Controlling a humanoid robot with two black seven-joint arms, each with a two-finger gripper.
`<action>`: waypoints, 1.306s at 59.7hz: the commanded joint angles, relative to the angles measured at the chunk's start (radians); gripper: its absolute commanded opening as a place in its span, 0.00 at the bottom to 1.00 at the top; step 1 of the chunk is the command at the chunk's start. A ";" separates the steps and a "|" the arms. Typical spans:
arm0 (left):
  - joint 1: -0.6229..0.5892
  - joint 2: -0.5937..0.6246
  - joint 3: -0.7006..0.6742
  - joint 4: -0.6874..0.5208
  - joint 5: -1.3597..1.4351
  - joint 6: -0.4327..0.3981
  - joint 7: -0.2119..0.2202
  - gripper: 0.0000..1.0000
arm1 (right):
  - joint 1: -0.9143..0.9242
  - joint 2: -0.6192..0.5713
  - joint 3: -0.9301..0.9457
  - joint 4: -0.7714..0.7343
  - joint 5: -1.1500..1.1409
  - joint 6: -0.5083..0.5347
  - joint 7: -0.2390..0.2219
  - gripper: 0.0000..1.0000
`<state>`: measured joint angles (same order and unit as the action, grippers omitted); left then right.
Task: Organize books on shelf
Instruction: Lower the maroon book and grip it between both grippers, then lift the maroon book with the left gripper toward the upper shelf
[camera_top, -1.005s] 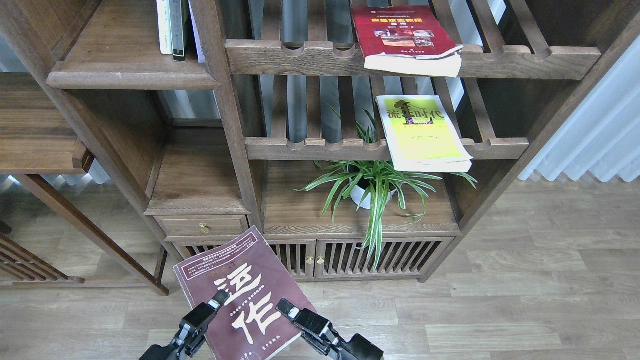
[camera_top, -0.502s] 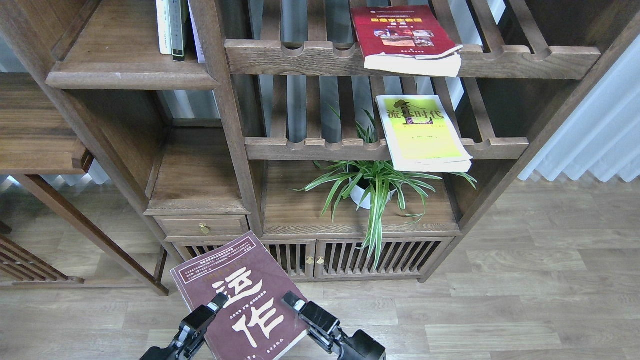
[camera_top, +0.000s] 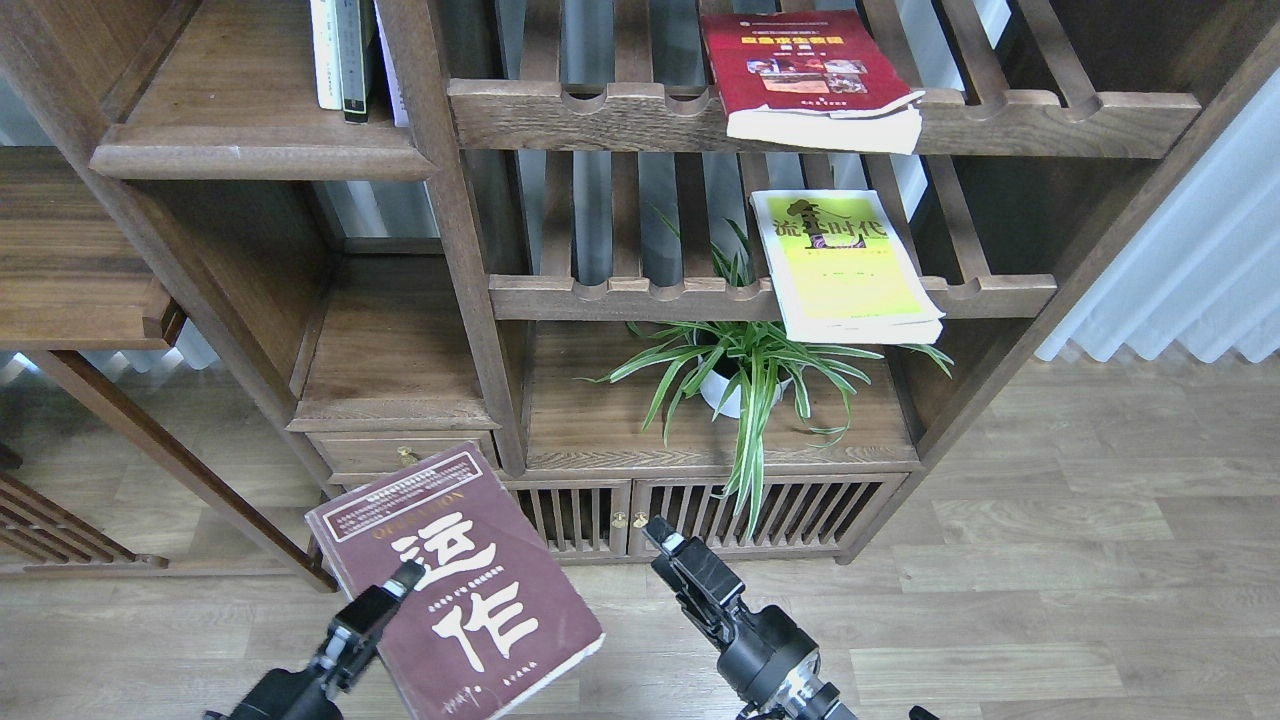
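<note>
- Pinching maroon book at its left edge with left end effector, low before the shelf.
- Hovering right end effector apart; spread or not, cannot tell.
- Likely sagging: floppy, fairly heavy paperback; gripping near spine.

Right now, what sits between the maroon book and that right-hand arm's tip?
Nothing sits there: in the head view only bare wooden floor shows between the maroon book and the right gripper.
</note>
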<state>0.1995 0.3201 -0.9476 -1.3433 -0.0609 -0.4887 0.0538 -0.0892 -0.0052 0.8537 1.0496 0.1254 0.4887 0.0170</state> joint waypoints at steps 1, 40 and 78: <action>-0.005 -0.010 -0.051 -0.011 0.049 0.000 0.098 0.01 | -0.001 0.005 0.001 0.000 -0.009 0.000 0.000 0.89; -0.034 -0.223 -0.625 -0.039 0.158 0.000 0.276 0.00 | -0.007 0.005 0.002 -0.002 -0.021 0.000 0.000 0.89; -0.347 -0.253 -0.718 -0.039 0.153 0.000 0.278 0.00 | 0.005 0.005 0.001 -0.019 -0.026 0.000 -0.002 0.89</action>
<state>-0.0934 0.0683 -1.6661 -1.3822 0.0926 -0.4887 0.3241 -0.0844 0.0000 0.8531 1.0311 0.0997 0.4887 0.0155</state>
